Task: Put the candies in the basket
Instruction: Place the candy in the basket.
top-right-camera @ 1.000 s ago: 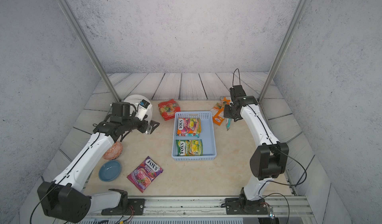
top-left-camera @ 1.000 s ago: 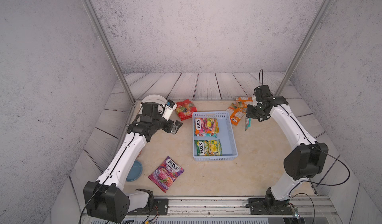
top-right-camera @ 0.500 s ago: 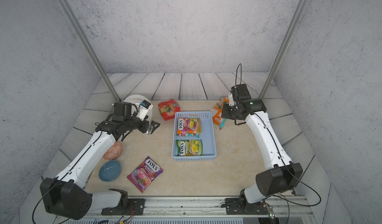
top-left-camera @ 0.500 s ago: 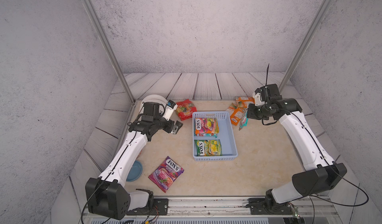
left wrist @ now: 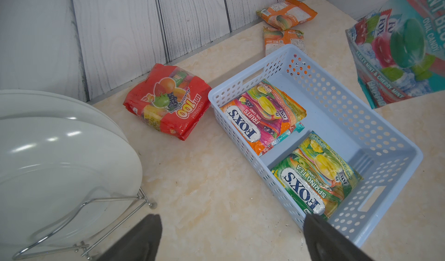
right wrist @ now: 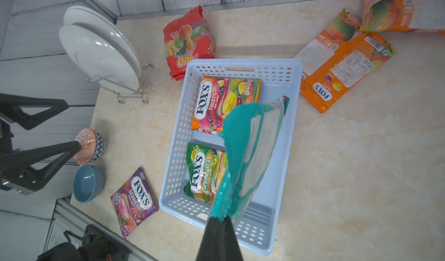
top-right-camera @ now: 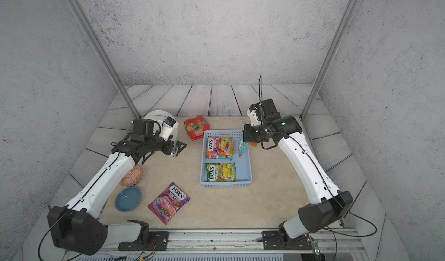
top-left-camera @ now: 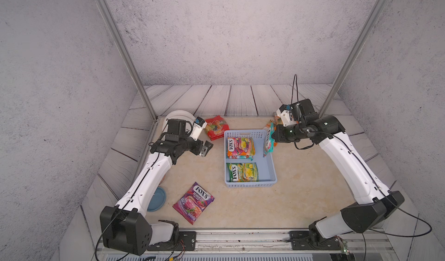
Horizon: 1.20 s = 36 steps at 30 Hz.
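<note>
Biggest thing first: the beige counter (top-left-camera: 301,187), with the pale blue basket (top-left-camera: 250,184) sitting mid-counter, so I'll place everything off that.

Three candies are already in the basket. The FOX'S Fruits bag (top-left-camera: 240,147) is in its far half on top of a teal bag, and the green Spring Tea bag (top-left-camera: 242,172) in its near half. Another teal mint bag (right wrist: 252,146) dangles over the basket's right side, next to the Fruits bag. I can't tell if its bottom edge touches the basket floor.

Outside the basket, the two orange bags (right wrist: 342,67) lie just past its far right corner. The red bag (top-left-camera: 216,127) is right at its far left corner, and the purple Berries bag (top-left-camera: 193,202) is off its near left corner.

My right gripper (right wrist: 220,220) is pressed together, pinching the teal bag's top edge above the basket's right wall. My left gripper (left wrist: 232,220) is spread wide and holds nothing, hovering over bare counter left of the basket.
</note>
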Each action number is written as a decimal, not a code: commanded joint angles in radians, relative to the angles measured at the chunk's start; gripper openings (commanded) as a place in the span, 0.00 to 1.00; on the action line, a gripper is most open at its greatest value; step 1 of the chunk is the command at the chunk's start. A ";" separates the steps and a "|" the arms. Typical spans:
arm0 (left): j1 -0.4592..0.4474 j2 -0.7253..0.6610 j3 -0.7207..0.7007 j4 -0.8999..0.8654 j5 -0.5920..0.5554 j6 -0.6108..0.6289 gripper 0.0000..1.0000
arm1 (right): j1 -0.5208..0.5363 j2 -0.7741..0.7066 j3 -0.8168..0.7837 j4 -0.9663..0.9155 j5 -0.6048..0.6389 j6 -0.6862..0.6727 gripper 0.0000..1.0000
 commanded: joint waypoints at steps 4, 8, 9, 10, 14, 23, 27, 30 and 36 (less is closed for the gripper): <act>0.002 0.002 0.018 -0.001 0.014 0.004 0.98 | 0.037 0.014 -0.050 -0.001 -0.030 0.005 0.00; 0.002 0.006 0.009 0.008 0.027 0.003 0.98 | 0.042 0.018 -0.100 0.002 -0.011 -0.004 0.00; 0.002 0.006 0.017 0.001 0.026 -0.001 0.98 | 0.045 0.018 -0.111 0.000 -0.016 -0.005 0.00; 0.002 0.005 0.020 -0.004 0.024 0.001 0.99 | 0.045 0.019 -0.118 -0.002 -0.021 -0.006 0.00; 0.002 0.008 0.001 0.016 0.017 0.007 0.98 | 0.049 0.035 -0.142 -0.030 -0.025 -0.027 0.00; 0.002 0.004 -0.001 0.014 0.028 0.005 0.98 | 0.063 0.057 -0.196 -0.050 -0.034 0.011 0.00; 0.002 0.000 0.008 0.003 0.019 0.005 0.99 | 0.080 0.055 -0.202 -0.044 -0.052 0.022 0.00; 0.003 0.001 -0.006 0.019 0.027 0.007 0.98 | 0.088 0.063 -0.213 -0.036 -0.032 0.019 0.00; 0.004 -0.006 -0.009 0.015 0.017 0.013 0.98 | 0.095 0.069 -0.210 -0.045 -0.017 0.031 0.00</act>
